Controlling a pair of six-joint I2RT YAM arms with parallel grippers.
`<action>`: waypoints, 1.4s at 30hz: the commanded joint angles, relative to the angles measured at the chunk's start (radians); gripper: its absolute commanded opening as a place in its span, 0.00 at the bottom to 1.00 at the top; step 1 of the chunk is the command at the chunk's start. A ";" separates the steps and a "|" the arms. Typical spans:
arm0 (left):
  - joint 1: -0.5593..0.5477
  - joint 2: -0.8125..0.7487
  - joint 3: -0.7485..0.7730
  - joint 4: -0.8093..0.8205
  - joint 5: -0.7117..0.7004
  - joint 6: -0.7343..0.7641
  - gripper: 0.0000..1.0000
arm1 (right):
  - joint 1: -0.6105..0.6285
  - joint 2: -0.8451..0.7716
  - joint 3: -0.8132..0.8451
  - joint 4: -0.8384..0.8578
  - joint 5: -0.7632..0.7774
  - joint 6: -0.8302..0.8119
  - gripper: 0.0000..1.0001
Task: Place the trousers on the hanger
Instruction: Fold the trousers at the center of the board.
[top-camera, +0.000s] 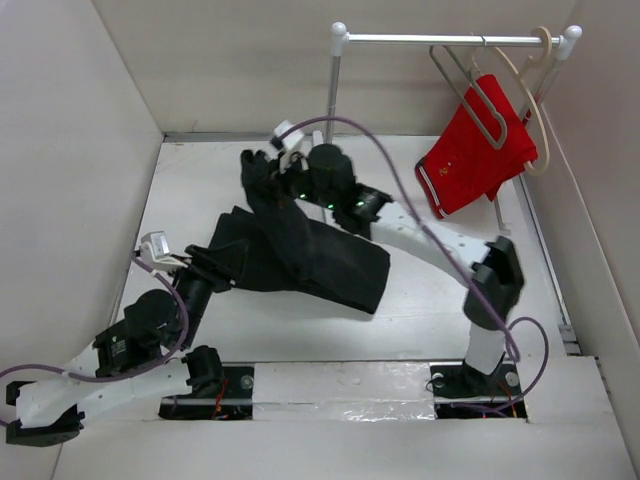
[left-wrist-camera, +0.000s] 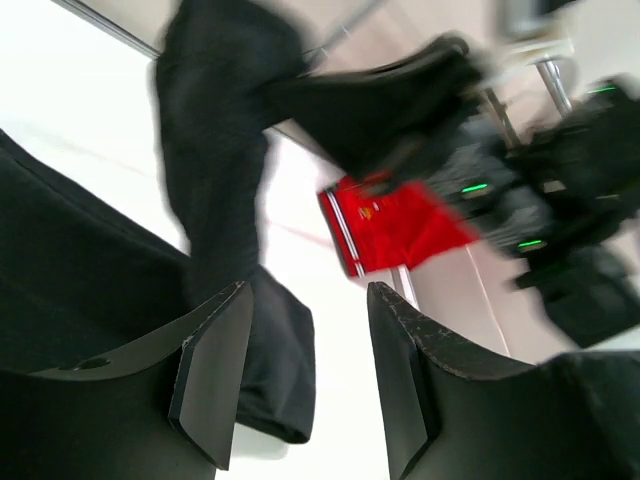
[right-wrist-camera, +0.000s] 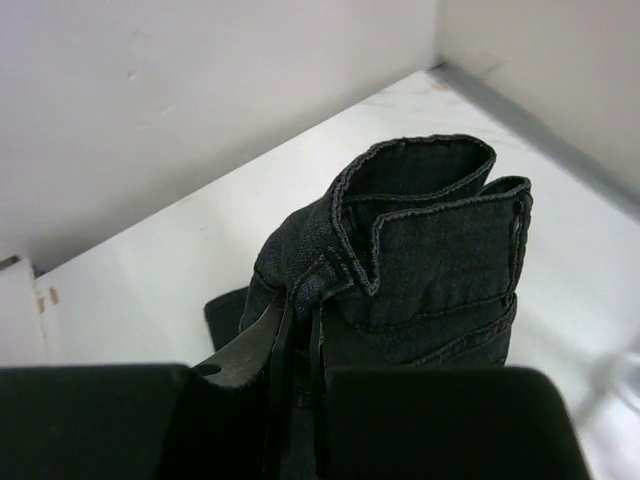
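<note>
Trousers (top-camera: 300, 255) x1, grey hanger (top-camera: 481, 101) x1, cream hanger (top-camera: 543, 140) x1.

The trousers (top-camera: 310, 260) lie across the left and middle of the table (top-camera: 450, 300). Their far end is raised off it at the back, pinched in the right gripper (right-wrist-camera: 300, 350). The left gripper (left-wrist-camera: 305, 330) sits at their near left edge, with nothing between its fingers. At the back right, close behind the trousers, stands a rail (top-camera: 450, 39). On it hang the hanger (top-camera: 470, 95) and, just to its right, a second hanger (top-camera: 541, 110) carrying shorts (top-camera: 470, 155). Seen from above, the first hanger crosses in front of the shorts.
</note>
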 joint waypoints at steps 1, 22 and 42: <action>0.006 -0.024 0.064 -0.100 -0.108 0.002 0.47 | 0.077 0.182 0.121 0.145 -0.053 0.000 0.01; 0.161 0.553 0.001 0.237 -0.074 0.001 0.49 | -0.054 -0.373 -0.746 0.253 0.085 0.006 0.00; 1.026 1.010 -0.333 0.811 0.805 -0.164 0.53 | -0.145 -0.547 -1.293 0.357 0.073 0.227 0.66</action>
